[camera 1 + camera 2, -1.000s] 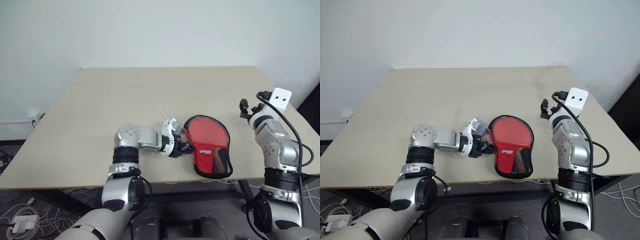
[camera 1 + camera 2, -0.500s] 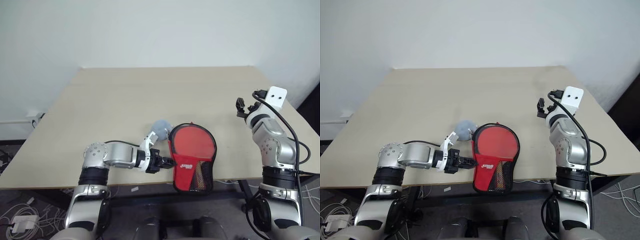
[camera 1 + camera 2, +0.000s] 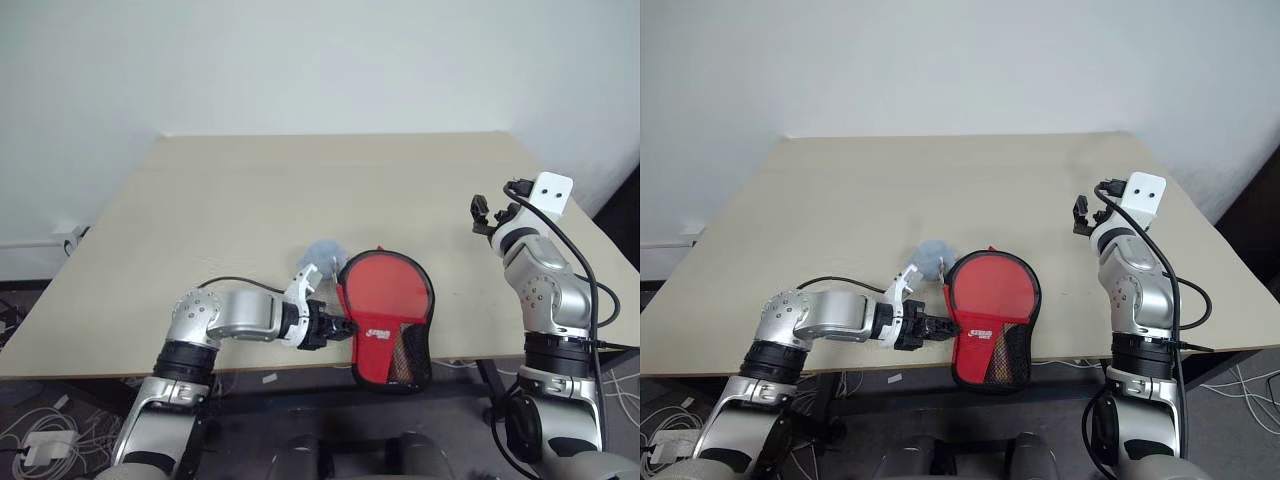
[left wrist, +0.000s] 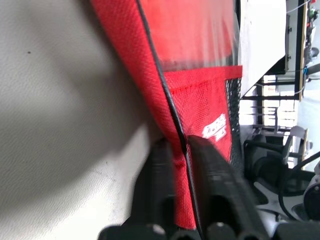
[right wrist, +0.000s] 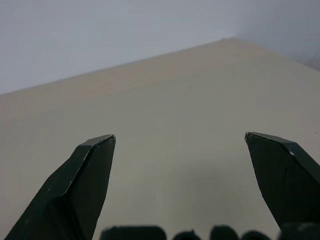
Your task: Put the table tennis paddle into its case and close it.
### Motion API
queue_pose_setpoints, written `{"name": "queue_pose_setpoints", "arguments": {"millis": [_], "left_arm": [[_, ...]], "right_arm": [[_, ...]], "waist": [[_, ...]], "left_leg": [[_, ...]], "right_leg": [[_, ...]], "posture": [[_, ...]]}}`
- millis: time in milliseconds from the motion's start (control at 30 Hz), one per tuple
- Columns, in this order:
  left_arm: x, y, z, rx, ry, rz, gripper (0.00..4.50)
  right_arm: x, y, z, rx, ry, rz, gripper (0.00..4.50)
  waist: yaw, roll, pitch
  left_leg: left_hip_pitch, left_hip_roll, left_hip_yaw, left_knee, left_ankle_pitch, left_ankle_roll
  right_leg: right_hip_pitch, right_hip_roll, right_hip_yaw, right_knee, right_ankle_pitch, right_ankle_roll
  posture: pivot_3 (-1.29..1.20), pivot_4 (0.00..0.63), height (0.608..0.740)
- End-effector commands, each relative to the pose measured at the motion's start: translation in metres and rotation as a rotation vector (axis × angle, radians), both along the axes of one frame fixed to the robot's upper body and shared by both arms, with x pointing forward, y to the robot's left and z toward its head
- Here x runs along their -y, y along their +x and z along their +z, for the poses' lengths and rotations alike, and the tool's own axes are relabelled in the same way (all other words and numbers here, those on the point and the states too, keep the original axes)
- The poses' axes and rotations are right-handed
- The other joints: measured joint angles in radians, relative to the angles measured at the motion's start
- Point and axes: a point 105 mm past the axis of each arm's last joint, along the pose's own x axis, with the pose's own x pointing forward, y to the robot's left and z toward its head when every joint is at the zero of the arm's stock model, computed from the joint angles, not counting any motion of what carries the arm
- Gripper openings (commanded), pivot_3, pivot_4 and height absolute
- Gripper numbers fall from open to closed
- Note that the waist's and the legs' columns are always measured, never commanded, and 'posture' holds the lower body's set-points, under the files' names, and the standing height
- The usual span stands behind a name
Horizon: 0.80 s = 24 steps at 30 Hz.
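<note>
A pale wooden counter was seen carrying the things of the task, with its near edge toward the robot. On it, hard against that near edge and partly overhanging it, the case was laid flat, its clear half uppermost. The red face of the paddle could be made out through the clear half, so the paddle was judged to be already inside the case. The long axis of the case ran from its round end, farther in on the counter, to its narrower meshed end at the counter's edge, where a red patch with a white logo was seen.

The left gripper was placed right at the case's left edge, level with the patch. In the left wrist view the two fingers were seen set narrowly apart with the case's black-piped edge running between them; whether they were pinching it or only straddling it could not be told.

The right gripper was held above the counter, well apart from the case and to its right, its fingers spread wide with nothing between them.

The left arm was therefore far the nearer, and the closing along the case's edge was judged to fall to it.
</note>
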Motion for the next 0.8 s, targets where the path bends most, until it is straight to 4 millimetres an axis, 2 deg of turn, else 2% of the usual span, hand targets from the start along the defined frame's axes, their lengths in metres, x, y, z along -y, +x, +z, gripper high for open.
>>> {"name": "queue_pose_setpoints", "arguments": {"millis": [33,100,233,300,400,567,700,800], "left_arm": [[0.001,0.002,0.013,0.033,-0.048,-0.002,1.96],[-0.002,0.003,0.014,0.044,-0.035,-0.004,2.57],[-0.022,0.004,0.022,0.114,0.066,-0.044,2.57],[-0.031,0.005,0.028,0.113,0.063,-0.054,2.57],[-0.045,0.016,0.047,0.212,0.103,-0.081,2.57],[-0.069,0.058,0.085,0.566,0.166,-0.041,2.57],[-0.084,0.103,0.097,0.775,0.264,0.022,2.57],[-0.085,0.122,0.099,0.866,0.318,0.006,2.57]], "right_arm": [[0.0,0.001,0.019,0.062,-0.018,-0.002,4.5],[0.0,0.001,0.018,0.06,-0.019,0.001,4.5],[-0.002,0.002,0.017,0.055,-0.018,0.007,4.5],[-0.004,0.002,0.017,0.051,-0.018,0.014,4.5],[-0.014,0.002,0.016,0.043,0.0,0.089,4.5],[-0.07,-0.017,0.02,0.043,0.005,0.444,4.5],[-0.102,-0.036,0.01,0.009,-0.037,0.633,4.5],[-0.118,-0.048,0.002,-0.015,-0.078,0.735,4.5]], "waist": [[0.0,0.0,0.0],[0.0,0.0,0.0],[-0.001,0.0,0.0],[-0.001,0.0,0.0],[0.001,0.0,0.0],[-0.002,0.0,0.0],[0.004,-0.001,-0.001],[0.0,-0.002,0.0]], "left_leg": [[0.0,0.0,0.0,0.0,0.0,0.0],[0.0,0.0,0.0,0.0,0.0,0.0],[0.0,0.0,0.0,-0.001,0.001,-0.001],[0.0,0.0,0.001,-0.002,0.001,-0.002],[0.0,0.0,0.001,-0.002,0.001,-0.002],[0.0,0.0,0.007,-0.007,0.003,-0.005],[0.0,-0.002,0.017,-0.023,0.011,-0.018],[0.0,0.0,0.017,-0.028,0.014,-0.023]], "right_leg": [[0.0,0.0,0.0,0.0,0.0,0.0],[0.0,0.0,0.0,0.0,0.0,0.0],[-0.001,0.001,0.0,0.0,0.0,0.0],[-0.002,0.001,0.0,0.0,0.0,0.0],[-0.002,0.001,0.0,0.0,0.0,0.0],[-0.005,0.001,0.001,0.0,0.001,-0.001],[-0.013,0.0,0.002,-0.001,0.002,-0.004],[-0.016,0.002,0.002,-0.001,0.003,-0.009]], "posture": [[0.0,0.0,0.724],[0.0,0.0,0.724],[0.0,0.0,0.724],[0.0,0.0,0.724],[0.0,0.0,0.724],[0.0,0.0,0.724],[0.0,0.0,0.724],[0.0,0.0,0.724]]}}
